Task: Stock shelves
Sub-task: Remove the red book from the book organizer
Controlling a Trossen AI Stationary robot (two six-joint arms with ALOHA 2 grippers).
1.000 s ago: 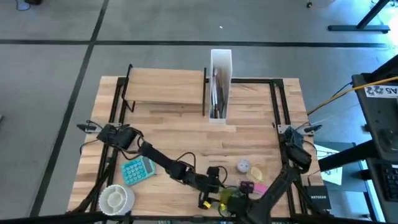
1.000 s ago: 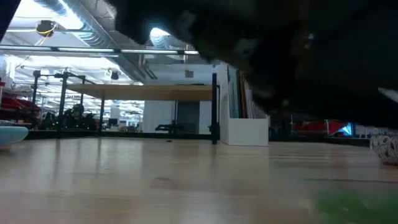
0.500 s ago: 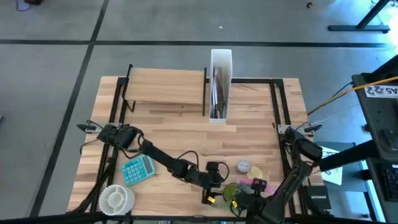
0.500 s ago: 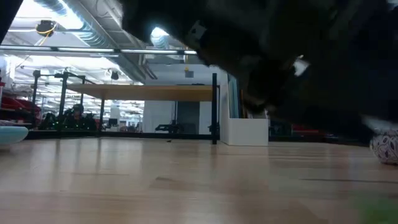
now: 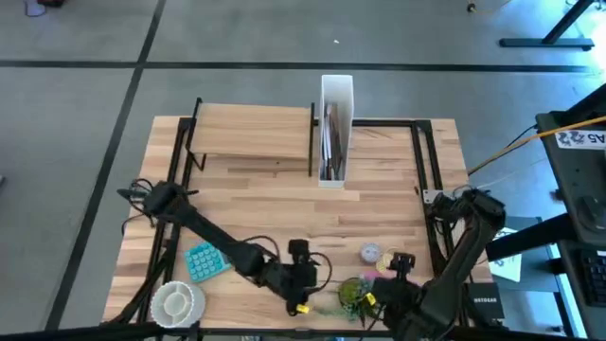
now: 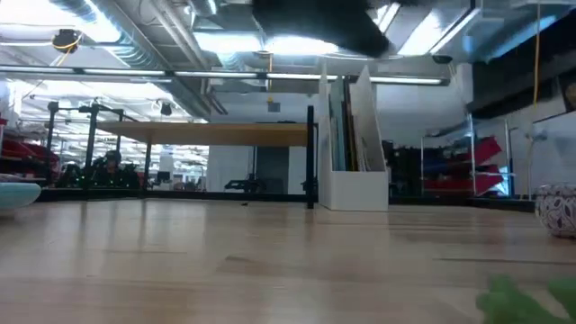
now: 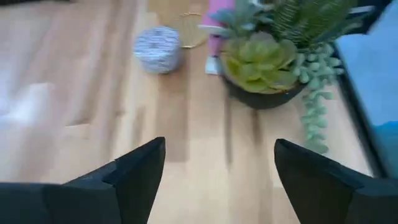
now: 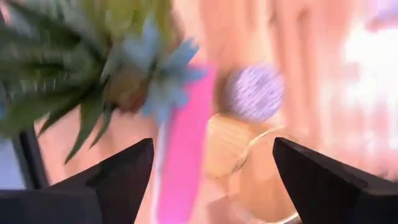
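Your left gripper (image 5: 301, 305) and right gripper (image 5: 402, 259) are both spread wide, empty, hanging on either side of the potted plant (image 5: 354, 294) at the near edge. Shelves (image 5: 252, 132) sit far-left, nothing on them, so stocking looks unstarted.

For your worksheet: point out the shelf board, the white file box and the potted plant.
shelves (image 5: 252, 129): high view, middle of the light-wood top board.
white file box (image 6: 355, 189): low view, its front wall.
potted plant (image 7: 260, 60): left wrist view, the green rosette.
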